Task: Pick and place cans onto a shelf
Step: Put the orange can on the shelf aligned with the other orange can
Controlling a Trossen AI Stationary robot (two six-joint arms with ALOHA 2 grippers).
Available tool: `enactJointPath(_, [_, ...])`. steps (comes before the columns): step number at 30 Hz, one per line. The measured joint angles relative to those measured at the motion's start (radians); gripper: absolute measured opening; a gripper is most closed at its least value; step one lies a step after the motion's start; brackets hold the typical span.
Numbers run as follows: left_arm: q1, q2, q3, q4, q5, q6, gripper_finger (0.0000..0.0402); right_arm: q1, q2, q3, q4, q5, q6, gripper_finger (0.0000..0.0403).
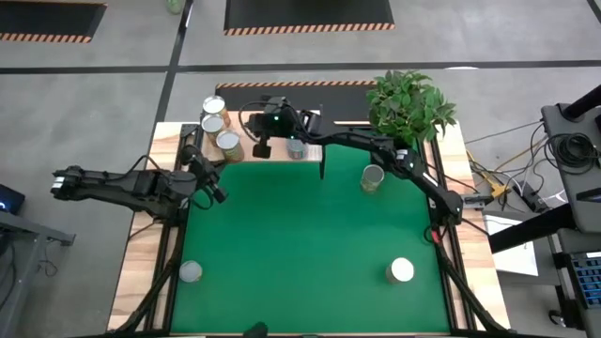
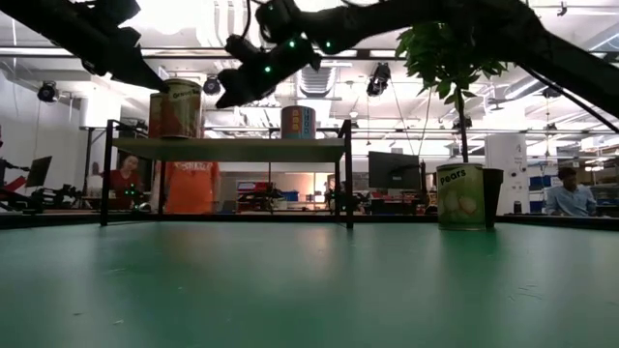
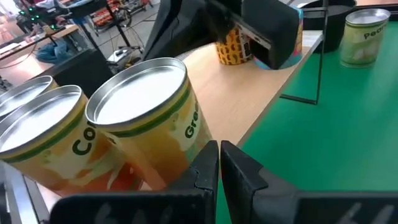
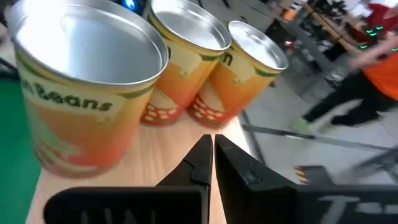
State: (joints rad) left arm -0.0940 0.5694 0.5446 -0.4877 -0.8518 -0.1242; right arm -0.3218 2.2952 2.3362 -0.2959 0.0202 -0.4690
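The shelf stands at the far edge of the green mat. Three orange-labelled cans stand upright in a row on its left end, and another can stands farther right on it. A green-labelled can stands on the mat right of the shelf. Two more cans stand near the mat's front corners. My right gripper hovers shut over the shelf's plank, just right of the three cans. My left gripper is shut, beside the shelf's left end, close to the nearest can.
A potted plant stands at the far right corner behind the green-labelled can. The mat lies open between the shelf and the two front cans. People move in the room beyond the table.
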Motion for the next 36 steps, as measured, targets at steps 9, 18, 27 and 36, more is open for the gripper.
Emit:
enactJointPath(9, [0.003, 0.013, 0.0, 0.034, -0.106, -0.016, 0.0, -0.004, 0.024, -0.001, 0.07, -0.242, 0.077, 0.0009])
enactJointPath(18, [0.003, 0.014, 0.0, 0.029, -0.11, -0.018, 0.0, 0.029, 0.014, -0.001, -0.013, -0.237, 0.023, 0.0009])
enactJointPath(27, [0.003, 0.011, 0.024, -0.023, -0.071, -0.028, 0.0, 0.027, 0.001, -0.001, -0.053, -0.11, -0.02, 0.0009])
enactJointPath(36, [0.003, 0.016, 0.093, -0.213, 0.02, -0.208, 0.0, 0.0, 0.003, -0.001, -0.027, -0.082, -0.039, 0.0009])
